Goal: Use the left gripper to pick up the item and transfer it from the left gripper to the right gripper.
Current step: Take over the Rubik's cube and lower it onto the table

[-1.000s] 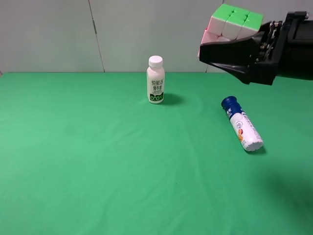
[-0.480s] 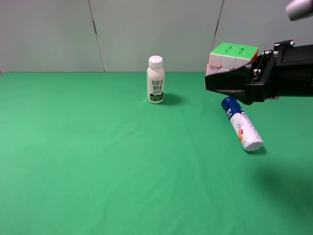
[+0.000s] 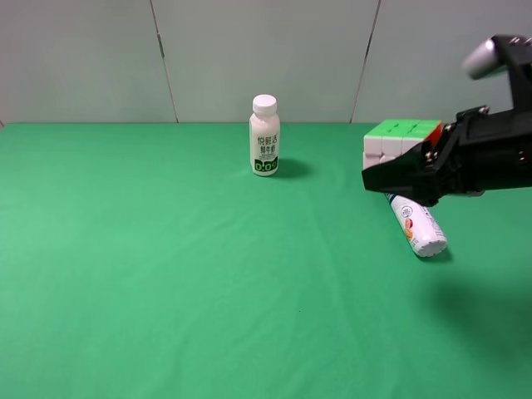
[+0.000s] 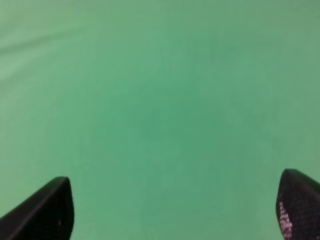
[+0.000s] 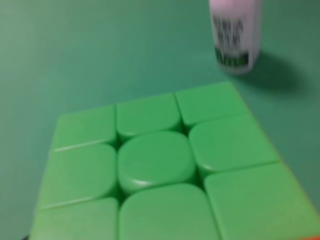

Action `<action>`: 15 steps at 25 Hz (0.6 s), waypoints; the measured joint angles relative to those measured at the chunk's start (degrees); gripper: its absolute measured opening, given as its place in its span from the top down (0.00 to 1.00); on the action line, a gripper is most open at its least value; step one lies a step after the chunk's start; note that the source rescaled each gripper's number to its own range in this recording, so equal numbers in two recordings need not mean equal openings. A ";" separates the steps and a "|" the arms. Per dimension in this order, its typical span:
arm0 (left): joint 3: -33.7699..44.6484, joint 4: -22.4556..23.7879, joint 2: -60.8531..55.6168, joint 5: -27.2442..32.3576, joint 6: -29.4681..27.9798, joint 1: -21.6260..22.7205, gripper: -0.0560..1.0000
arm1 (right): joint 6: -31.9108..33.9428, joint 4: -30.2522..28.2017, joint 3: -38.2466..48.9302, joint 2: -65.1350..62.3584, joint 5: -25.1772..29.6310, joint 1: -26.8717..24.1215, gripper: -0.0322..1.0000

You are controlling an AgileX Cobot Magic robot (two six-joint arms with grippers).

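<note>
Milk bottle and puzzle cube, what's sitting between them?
Nothing: the exterior high view shows only bare green cloth between the milk bottle and the puzzle cube.

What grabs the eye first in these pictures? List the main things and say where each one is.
A green-topped puzzle cube gripped in the right tool dominates the right side of the high view, hiding the cap end of a white tube bottle lying on the green cloth. A white milk bottle stands upright alone near the back, around the middle. The left tool hangs open over bare cloth, holding nothing.
</note>
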 joint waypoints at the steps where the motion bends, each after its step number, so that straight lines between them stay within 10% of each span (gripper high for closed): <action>1: 0.00 0.07 -0.92 -0.05 -0.05 0.73 0.41 | 0.70 -1.09 -0.12 1.32 0.23 0.00 0.97; 15: 0.00 0.42 -4.07 -0.18 -0.04 3.67 0.41 | 16.46 -19.24 -10.99 16.54 4.47 0.59 0.97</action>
